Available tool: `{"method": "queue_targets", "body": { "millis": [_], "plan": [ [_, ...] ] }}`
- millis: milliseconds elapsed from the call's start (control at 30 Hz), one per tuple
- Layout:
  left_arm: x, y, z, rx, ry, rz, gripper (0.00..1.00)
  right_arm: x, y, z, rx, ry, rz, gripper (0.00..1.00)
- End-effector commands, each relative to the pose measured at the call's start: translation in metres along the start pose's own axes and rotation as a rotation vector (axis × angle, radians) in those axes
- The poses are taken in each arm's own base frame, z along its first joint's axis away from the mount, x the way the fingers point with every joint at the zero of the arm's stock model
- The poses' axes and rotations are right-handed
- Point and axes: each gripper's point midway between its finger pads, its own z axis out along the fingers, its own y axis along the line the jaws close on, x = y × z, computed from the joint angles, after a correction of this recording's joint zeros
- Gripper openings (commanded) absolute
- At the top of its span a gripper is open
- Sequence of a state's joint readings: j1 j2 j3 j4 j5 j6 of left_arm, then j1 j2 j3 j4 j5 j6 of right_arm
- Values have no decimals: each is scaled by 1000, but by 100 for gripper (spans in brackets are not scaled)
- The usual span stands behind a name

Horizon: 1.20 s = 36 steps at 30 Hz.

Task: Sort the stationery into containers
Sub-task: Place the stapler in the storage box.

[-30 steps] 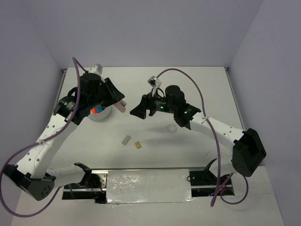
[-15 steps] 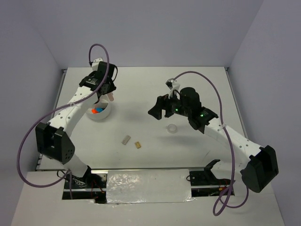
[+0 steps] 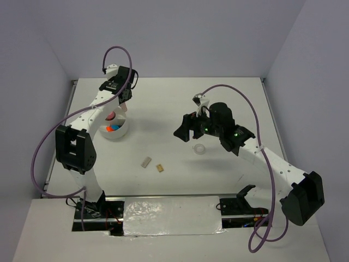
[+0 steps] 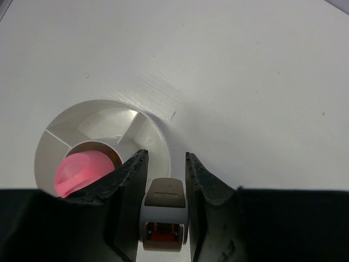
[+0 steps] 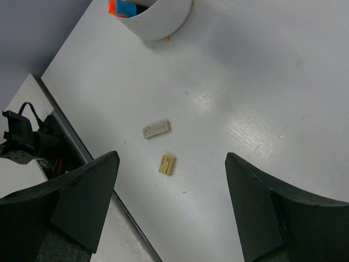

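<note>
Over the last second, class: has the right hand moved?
Yes. The right hand has shifted right, away from the bowl and nearer the clear ring.

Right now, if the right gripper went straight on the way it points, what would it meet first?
Probably the table, at or beside the tan block; depth is hard to judge.

Bowl (image 3: 118, 136) at left; nearer, left block (image 3: 146, 162) beside right block (image 3: 160, 168) (apart); ring (image 3: 199, 148) rightward.
</note>
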<state>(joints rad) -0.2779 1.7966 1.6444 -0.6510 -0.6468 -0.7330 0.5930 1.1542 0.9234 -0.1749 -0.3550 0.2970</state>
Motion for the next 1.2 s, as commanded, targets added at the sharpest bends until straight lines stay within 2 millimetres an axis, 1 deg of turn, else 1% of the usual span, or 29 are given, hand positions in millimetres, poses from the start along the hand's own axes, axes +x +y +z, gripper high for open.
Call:
{"method": "queue_targets", "body": {
  "millis": [0,133,233,333,367,400,433,533,600,700,767,833,900,967,1033,1133,1167],
  "plan": [
    [-19,6,9,-54,-56,-16,0,-8,6,0,-25,-12,-26,86],
    [-14,11,21,-62,-43,-6,1,-10,7,0,-23,-8,-34,86],
    [-8,12,30,-68,-29,2,9,-9,7,0,-22,-3,-41,86],
    [-9,11,36,-53,-32,-3,12,-8,7,0,-28,2,-34,86],
    [-7,9,37,-42,-24,0,17,-8,8,1,-32,6,-29,86],
    [-6,8,40,-46,-22,-3,19,-6,9,2,-41,12,-25,86],
    [-5,9,41,-50,-17,-2,24,-6,9,2,-40,15,-22,86],
    [1,12,43,-68,-2,4,31,-7,9,4,-38,16,-22,86],
    [4,16,43,-88,4,2,32,-8,8,4,-33,17,-24,86],
    [4,20,42,-96,-5,-4,32,-10,6,4,-23,18,-29,86],
    [4,22,42,-109,-6,0,35,-10,5,5,-20,18,-30,86],
    [5,24,43,-120,-4,7,44,-10,5,5,-17,17,-29,86],
    [7,25,42,-125,1,9,47,-10,5,5,-15,17,-29,86],
    [9,25,44,-123,6,7,61,-11,4,5,-10,14,-28,86],
    [10,23,44,-111,11,7,71,-10,2,5,2,14,-25,87],
    [5,19,43,-94,8,2,77,-8,-3,5,23,20,-12,87],
    [6,14,42,-73,18,4,76,-7,-4,5,31,21,-6,87]
  ]
}}
